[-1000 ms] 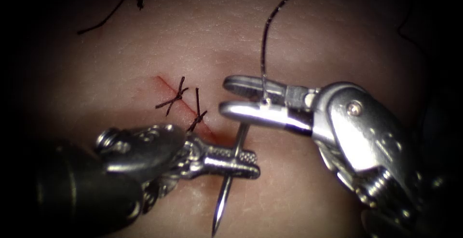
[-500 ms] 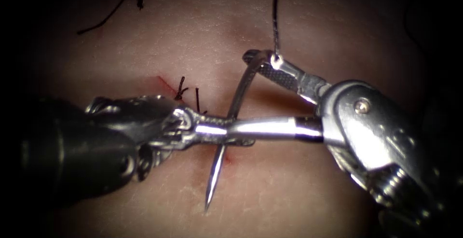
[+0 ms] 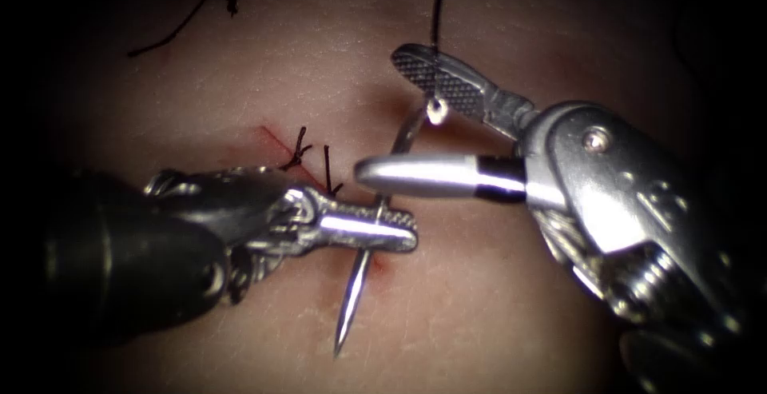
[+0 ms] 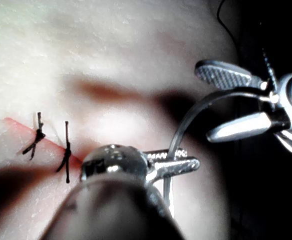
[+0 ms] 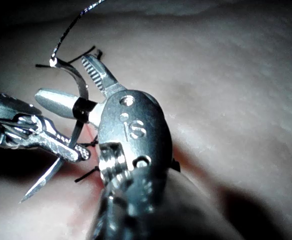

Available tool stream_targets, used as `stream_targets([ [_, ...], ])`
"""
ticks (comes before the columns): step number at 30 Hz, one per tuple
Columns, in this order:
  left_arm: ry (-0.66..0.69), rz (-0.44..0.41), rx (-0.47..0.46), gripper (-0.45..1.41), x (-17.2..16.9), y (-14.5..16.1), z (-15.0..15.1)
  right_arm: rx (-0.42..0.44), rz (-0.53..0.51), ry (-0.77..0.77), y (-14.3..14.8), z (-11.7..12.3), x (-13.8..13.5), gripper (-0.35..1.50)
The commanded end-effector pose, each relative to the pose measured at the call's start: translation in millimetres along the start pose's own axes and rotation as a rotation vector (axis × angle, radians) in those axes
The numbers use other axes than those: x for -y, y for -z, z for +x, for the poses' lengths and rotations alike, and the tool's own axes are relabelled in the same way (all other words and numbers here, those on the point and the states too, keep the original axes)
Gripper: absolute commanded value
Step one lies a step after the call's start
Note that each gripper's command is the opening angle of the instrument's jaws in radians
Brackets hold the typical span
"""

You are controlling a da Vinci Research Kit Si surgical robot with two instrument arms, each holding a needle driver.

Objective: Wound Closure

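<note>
Endoscope view: left tool (image 3: pixel 391 231), jaws pinched on the needle (image 3: pixel 357 286) past mid-curve, toward the point; point free above the tissue (image 3: pixel 495 314), aimed at 7 o'clock. Right tool (image 3: pixel 399 114), jaws spread wide around the needle's swaged end, holding nothing. Thread (image 3: pixel 438 6) runs from that end toward 12 o'clock. Two tied stitches (image 3: pixel 311 162) on the cut (image 3: pixel 276 140), at 11 o'clock from the left tool.

Left wrist view: left tool (image 4: pixel 188 165) clamps the needle (image 4: pixel 186 127); right tool (image 4: pixel 213 102) agape.

Right wrist view: right tool (image 5: pixel 60 80) agape about the needle (image 5: pixel 78 82); left tool (image 5: pixel 78 154) grips it.
</note>
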Motion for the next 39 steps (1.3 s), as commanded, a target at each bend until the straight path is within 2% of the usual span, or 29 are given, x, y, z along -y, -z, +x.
stream_targets([
  [1, -0.005, -0.012, 0.001, -0.45, 0.7, -0.4, -0.7, 0.003, -0.001, 0.0, -0.9, -0.8, -0.1, 0.88],
  [4, -0.009, -0.027, -0.003, -0.45, 0.7, -0.4, -0.7, 0.021, -0.018, 0.005, -0.8, -1.1, -0.3, 0.76],
  [8, -0.023, -0.039, -0.004, -0.45, 0.7, -0.4, -0.7, 0.032, -0.039, 0.002, -0.9, -1.8, -0.4, 0.46],
  [12, -0.029, -0.041, -0.002, -0.45, 0.7, -0.4, -0.7, 0.037, -0.042, -0.003, -0.9, -2.2, -0.3, 0.27],
  [15, -0.03, -0.043, -0.001, -0.45, 0.7, -0.5, -0.7, 0.02, -0.049, -0.006, -0.9, -2.1, -0.3, 0.12],
  [17, -0.03, -0.043, -0.001, -0.45, 0.7, -0.5, -0.7, 0.01, -0.054, -0.008, -0.9, -2.0, -0.3, 0.1],
  [20, -0.031, -0.045, -0.003, -0.45, 0.7, -0.5, -0.8, 0.005, -0.062, -0.01, -1.1, -2.0, -0.1, -0.08],
  [22, -0.033, -0.047, -0.005, -0.45, 0.7, -0.5, -0.9, -0.001, -0.065, -0.01, -1.2, -2.0, -0.1, -0.06],
  [24, -0.035, -0.047, -0.004, -0.45, 0.7, -0.6, -1.1, -0.001, -0.067, -0.01, -1.3, -2.0, 0.0, 0.09],
  [30, -0.037, -0.052, 0.0, -0.45, 0.7, -0.7, -1.3, -0.013, -0.051, -0.009, -1.6, -2.0, 0.0, 0.29],
  [34, -0.038, -0.056, 0.003, -0.45, 0.6, -0.8, -1.4, -0.022, -0.047, -0.01, -1.8, -2.0, 0.0, 0.49],
  [39, -0.041, -0.065, 0.005, -0.45, 0.6, -0.9, -1.6, -0.028, -0.043, -0.01, -2.0, -1.9, 0.2, 0.51],
])
